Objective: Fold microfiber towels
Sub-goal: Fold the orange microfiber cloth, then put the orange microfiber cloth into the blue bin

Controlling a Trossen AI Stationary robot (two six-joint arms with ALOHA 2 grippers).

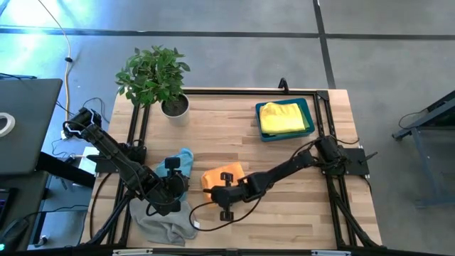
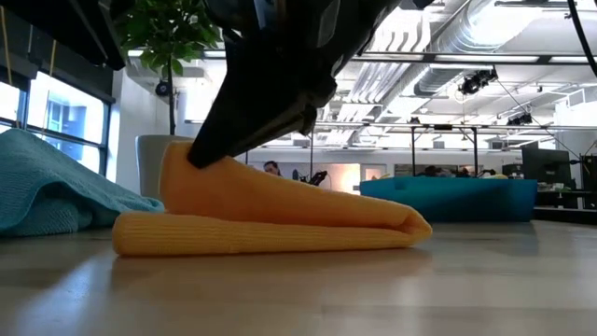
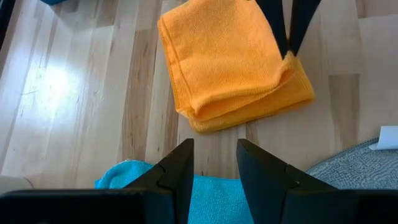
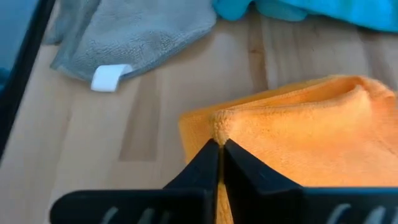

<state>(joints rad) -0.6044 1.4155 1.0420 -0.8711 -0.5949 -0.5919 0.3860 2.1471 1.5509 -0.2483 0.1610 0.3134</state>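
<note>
A folded orange towel lies in the middle of the table, near the front. My right gripper is shut on one of its corners; the low view shows it at the towel's left end. My left gripper is open well above a light blue towel, left of the orange one; it does not touch it. A grey towel lies crumpled at the front left edge. A yellow towel lies in the blue bin. My right gripper pinches the folded orange towel's near left corner between its two fingers, several layers together. The fingers slant down from above and from the table's right. The corner is raised, and the rest of the towel lies on the table.
A potted plant stands at the far left of the table. The grey towel's white label lies on the wood close to the orange towel. Bare wood shows on the table's right half, in front of the bin.
</note>
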